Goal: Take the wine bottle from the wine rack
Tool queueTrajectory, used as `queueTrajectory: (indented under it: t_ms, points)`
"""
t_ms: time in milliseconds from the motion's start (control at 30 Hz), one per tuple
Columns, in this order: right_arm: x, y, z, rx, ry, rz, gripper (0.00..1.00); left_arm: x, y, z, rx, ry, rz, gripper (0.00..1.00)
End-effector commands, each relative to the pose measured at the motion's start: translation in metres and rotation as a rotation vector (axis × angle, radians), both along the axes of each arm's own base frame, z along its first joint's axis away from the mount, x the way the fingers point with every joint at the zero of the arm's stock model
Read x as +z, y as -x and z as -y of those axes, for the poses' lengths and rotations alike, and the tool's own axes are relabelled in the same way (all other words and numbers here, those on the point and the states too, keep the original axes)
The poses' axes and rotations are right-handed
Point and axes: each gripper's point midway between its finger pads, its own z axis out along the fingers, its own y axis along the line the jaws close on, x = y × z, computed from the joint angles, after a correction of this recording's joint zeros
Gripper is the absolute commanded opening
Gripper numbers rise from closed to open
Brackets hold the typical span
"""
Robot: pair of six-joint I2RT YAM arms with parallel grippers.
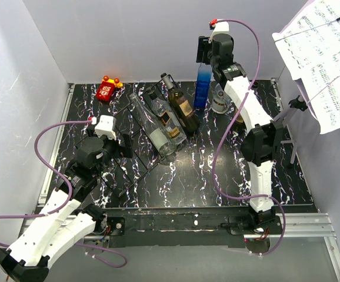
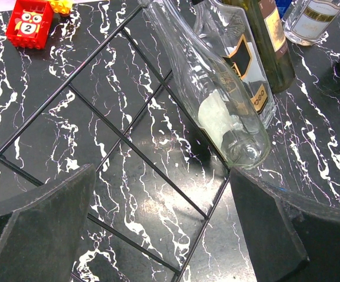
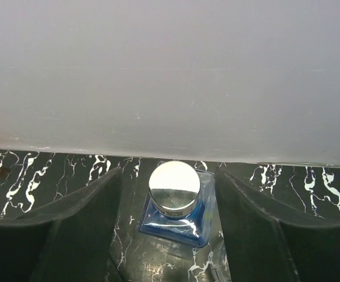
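While the dark wine bottle lies on the wine rack mid-desk, toward the far edge, neither gripper holds it.
The lift looks not yet begun. The left gripper hangs spread over the rack by a clear bottle. The right gripper is spread around an upright blue bottle at the far edge. Only the right wrist view shows the gaps beside its cap.

Logged wine rack on surface, left of centre. Found wine bottle lying across its far right end, middle bottle just left, left bottle beyond that. Noted toy behind rack, far left; upright bottle standing right of wine bottle, short bottle just right again.
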Motion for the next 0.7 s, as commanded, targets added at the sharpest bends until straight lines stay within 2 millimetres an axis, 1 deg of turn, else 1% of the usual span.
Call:
queueTrajectory:
  t_ms: [0,133,200,233,267,300,333,367,400,433,500,533,567,600,633,667]
  points:
    - [0.035,0.006,0.005,-0.011,-0.023,0.072,0.74,0.003,-0.001,-0.001,0.016,0.034,0.01,0.98]
    - [0.055,0.026,0.014,-0.022,-0.041,0.082,0.76,0.014,-0.006,0.004,0.085,0.175,-0.029,0.98]
    - [0.063,0.041,0.018,-0.019,-0.058,0.078,0.76,0.025,-0.015,0.012,0.084,0.203,-0.046,0.98]
    - [0.07,0.051,0.018,-0.007,-0.071,0.081,0.76,0.021,-0.022,0.017,0.094,0.198,-0.083,0.98]
    - [0.07,0.061,0.019,0.009,-0.076,0.069,0.76,0.024,-0.029,0.019,0.117,0.21,-0.096,0.98]
    - [0.07,0.073,0.019,0.025,-0.076,0.058,0.75,0.025,-0.036,0.021,0.141,0.219,-0.109,0.96]
    - [0.076,0.087,0.02,0.035,-0.078,0.063,0.75,0.031,-0.042,0.024,0.161,0.25,-0.11,0.92]
    - [0.072,0.098,0.02,0.043,-0.069,0.055,0.75,0.037,-0.049,0.026,0.183,0.278,-0.113,0.89]
    - [0.077,0.114,0.022,0.052,-0.074,0.066,0.75,0.043,-0.055,0.03,0.199,0.314,-0.12,0.86]
    - [0.072,0.126,0.022,0.066,-0.071,0.062,0.75,0.048,-0.063,0.035,0.213,0.342,-0.13,0.84]
    - [0.078,0.158,0.025,0.098,-0.09,0.086,0.75,0.053,-0.079,0.04,0.272,0.384,-0.161,0.81]
    - [0.072,0.171,0.025,0.116,-0.098,0.085,0.74,0.062,-0.09,0.041,0.311,0.399,-0.167,0.81]
    - [0.077,0.187,0.028,0.131,-0.119,0.104,0.74,0.057,-0.096,0.039,0.381,0.405,-0.205,0.77]
    - [0.071,0.2,0.029,0.146,-0.135,0.101,0.74,0.057,-0.104,0.038,0.446,0.414,-0.234,0.72]
    - [0.072,0.215,0.033,0.151,-0.163,0.111,0.74,0.055,-0.111,0.036,0.514,0.415,-0.27,0.66]
    - [0.069,0.227,0.034,0.161,-0.184,0.111,0.74,0.048,-0.114,0.035,0.576,0.407,-0.312,0.63]
